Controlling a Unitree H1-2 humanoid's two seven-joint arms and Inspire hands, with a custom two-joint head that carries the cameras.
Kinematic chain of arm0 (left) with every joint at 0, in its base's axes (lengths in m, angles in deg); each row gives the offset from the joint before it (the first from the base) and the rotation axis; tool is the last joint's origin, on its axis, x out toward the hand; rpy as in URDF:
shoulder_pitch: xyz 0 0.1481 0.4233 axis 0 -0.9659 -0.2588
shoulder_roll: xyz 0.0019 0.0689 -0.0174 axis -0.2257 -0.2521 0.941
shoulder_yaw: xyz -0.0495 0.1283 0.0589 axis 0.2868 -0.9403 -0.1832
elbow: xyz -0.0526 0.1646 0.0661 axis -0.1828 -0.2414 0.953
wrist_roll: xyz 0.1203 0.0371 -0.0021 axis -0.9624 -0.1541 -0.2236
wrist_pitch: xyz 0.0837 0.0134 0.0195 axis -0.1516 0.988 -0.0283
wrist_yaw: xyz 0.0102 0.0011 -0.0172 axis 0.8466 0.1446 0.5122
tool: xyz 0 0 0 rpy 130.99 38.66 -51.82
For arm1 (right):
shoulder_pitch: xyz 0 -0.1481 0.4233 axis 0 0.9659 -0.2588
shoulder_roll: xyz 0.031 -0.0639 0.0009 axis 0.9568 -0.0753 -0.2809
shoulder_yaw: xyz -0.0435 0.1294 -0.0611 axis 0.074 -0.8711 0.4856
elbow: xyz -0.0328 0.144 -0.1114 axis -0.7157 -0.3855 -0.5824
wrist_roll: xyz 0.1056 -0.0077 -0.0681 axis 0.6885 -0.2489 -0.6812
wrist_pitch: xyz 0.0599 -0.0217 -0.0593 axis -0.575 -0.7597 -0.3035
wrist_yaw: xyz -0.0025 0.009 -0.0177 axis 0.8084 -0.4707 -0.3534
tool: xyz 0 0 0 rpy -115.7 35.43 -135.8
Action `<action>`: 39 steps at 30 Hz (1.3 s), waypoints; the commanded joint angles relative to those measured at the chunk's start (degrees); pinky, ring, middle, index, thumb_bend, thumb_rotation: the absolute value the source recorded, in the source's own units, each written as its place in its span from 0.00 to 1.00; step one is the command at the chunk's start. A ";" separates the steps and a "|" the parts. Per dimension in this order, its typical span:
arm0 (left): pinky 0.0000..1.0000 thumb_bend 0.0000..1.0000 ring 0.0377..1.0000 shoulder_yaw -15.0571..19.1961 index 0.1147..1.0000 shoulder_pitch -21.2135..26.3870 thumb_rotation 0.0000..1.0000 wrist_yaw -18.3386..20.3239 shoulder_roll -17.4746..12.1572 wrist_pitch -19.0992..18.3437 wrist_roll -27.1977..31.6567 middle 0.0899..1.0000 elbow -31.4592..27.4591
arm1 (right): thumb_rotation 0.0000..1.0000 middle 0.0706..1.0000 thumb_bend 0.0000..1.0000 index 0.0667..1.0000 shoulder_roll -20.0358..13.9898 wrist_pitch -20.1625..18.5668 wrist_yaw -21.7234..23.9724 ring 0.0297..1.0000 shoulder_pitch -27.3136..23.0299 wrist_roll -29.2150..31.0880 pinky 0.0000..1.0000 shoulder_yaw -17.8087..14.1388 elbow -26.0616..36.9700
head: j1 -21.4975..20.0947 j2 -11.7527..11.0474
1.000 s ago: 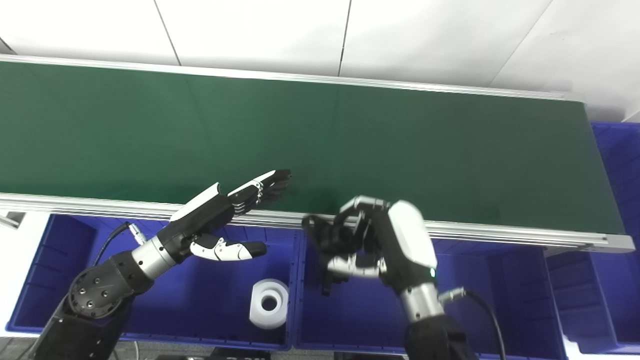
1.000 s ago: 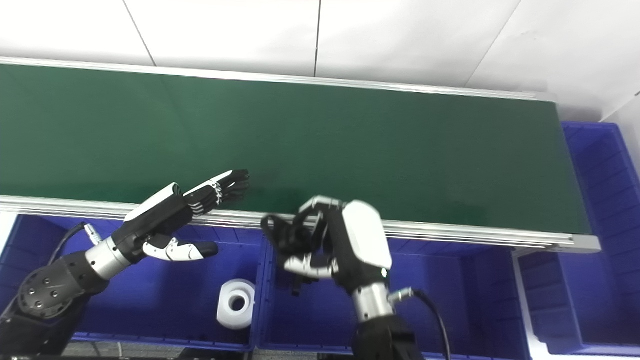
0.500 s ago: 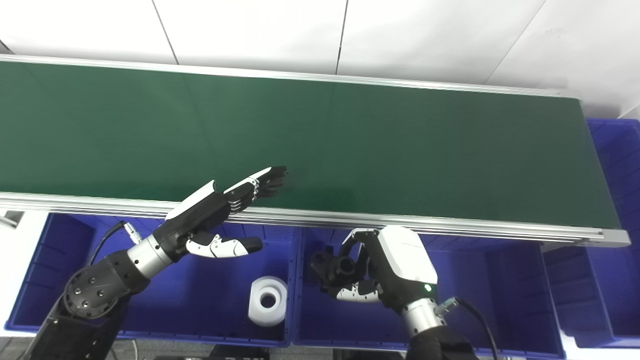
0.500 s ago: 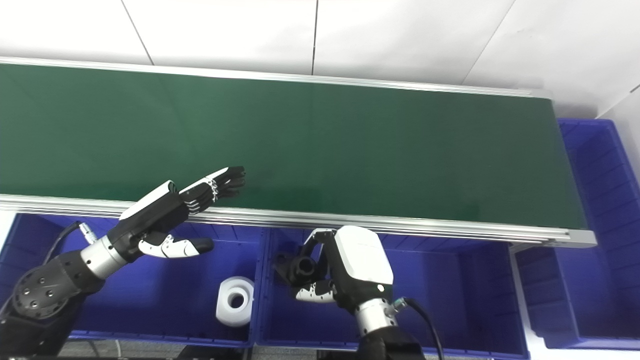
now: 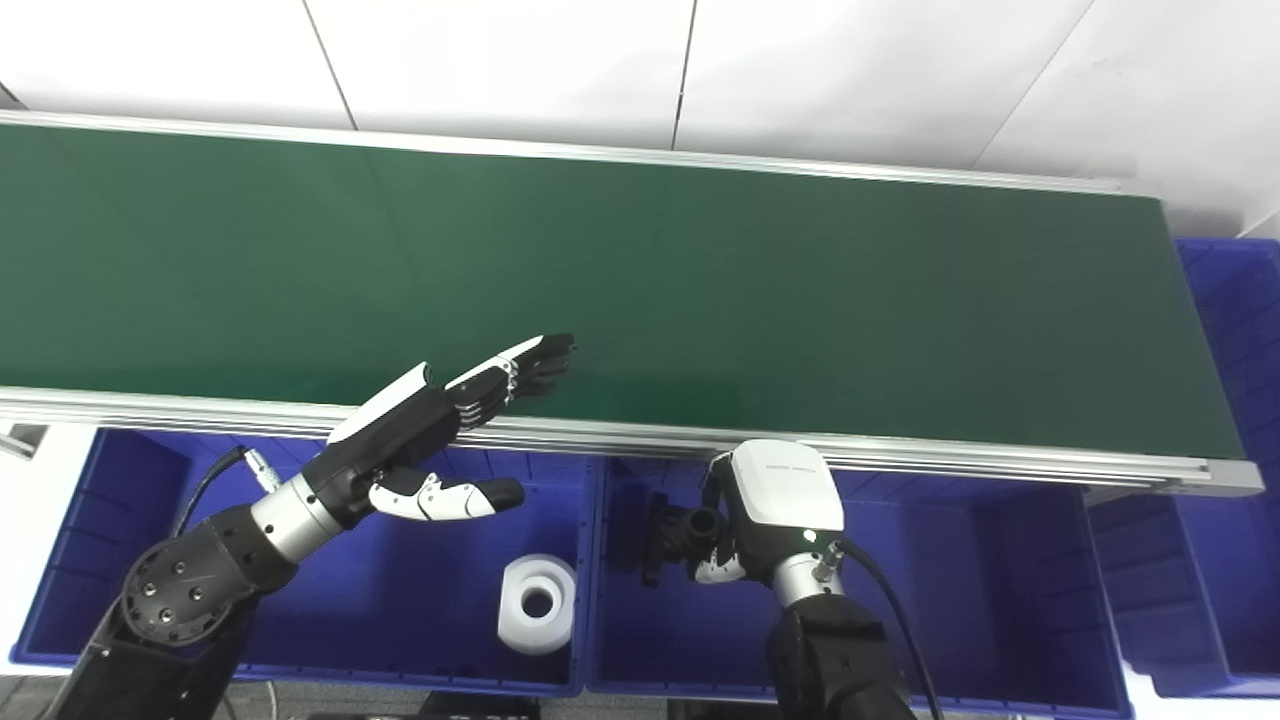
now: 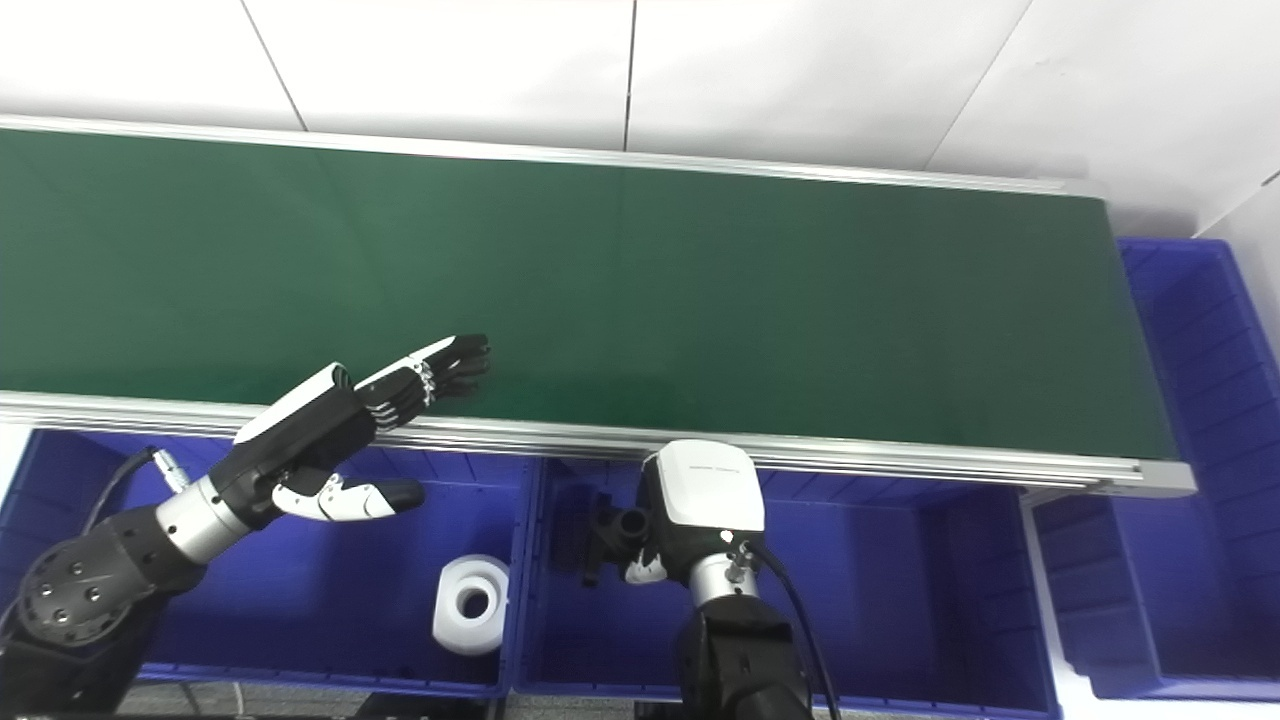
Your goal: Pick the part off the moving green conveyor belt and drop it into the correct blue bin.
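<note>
A small black part (image 5: 678, 527) sits in the fingers of my right hand (image 5: 765, 510), low inside the middle blue bin (image 5: 950, 600) just below the belt's near rail. The hand's white back faces up and hides most of the grasp. The hand is shut on the part. My left hand (image 5: 440, 430) is open, its fingers stretched flat over the near edge of the green conveyor belt (image 5: 700, 280) and its thumb out over the left blue bin (image 5: 120, 560). Nothing lies on the belt.
A white ring-shaped part (image 5: 538, 603) lies in the left bin near its right wall. Another blue bin (image 5: 1240, 330) stands past the belt's right end. An aluminium rail (image 5: 950, 455) runs between belt and bins.
My right hand has come down from the belt's near rail into the middle bin with the black part, turning its back upward. The left hand has hardly moved.
</note>
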 commanded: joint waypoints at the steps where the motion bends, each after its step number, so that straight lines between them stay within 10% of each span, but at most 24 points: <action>1: 0.93 0.40 0.97 0.54 0.97 -0.18 0.47 -0.21 -1.04 0.28 1.20 1.00 -1.79 | 0.14 0.25 0.52 0.45 1.92 -0.51 -1.17 0.18 0.10 -1.08 0.12 0.77 1.56 | 0.20 0.10; 10: 0.94 0.40 0.97 0.94 0.97 -0.05 0.48 0.20 -1.46 0.63 1.89 1.00 -1.18 | 0.17 0.31 0.52 0.46 2.75 0.20 -0.23 0.23 3.43 2.27 0.17 0.39 7.64 | -2.17 -0.25; 13: 0.94 0.40 0.97 1.06 0.97 0.16 0.48 0.32 -1.41 0.92 1.91 1.00 -0.95 | 0.46 0.34 0.74 0.60 2.95 0.34 0.81 0.25 4.82 3.13 0.19 0.22 10.14 | -1.59 -0.27; 21: 0.94 0.39 0.98 0.96 0.97 0.67 0.47 0.68 -1.41 0.63 2.04 1.00 -1.00 | 0.68 0.36 0.79 0.63 3.03 0.76 3.52 0.28 5.90 3.35 0.22 -0.04 13.65 | -1.18 -0.34; 32: 0.94 0.39 0.98 0.91 0.97 0.94 0.47 0.74 -1.37 0.51 1.97 1.00 -1.11 | 0.65 0.40 0.78 0.64 3.58 1.19 10.32 0.33 5.79 3.15 0.27 -0.38 17.86 | -0.73 -0.25; 39: 0.94 0.39 0.98 1.16 0.97 0.61 0.48 0.46 -1.60 0.35 1.68 1.00 -1.76 | 0.41 0.55 0.61 0.63 1.24 13.09 -4.19 0.52 11.75 34.81 0.48 -4.23 20.73 | -0.69 -0.07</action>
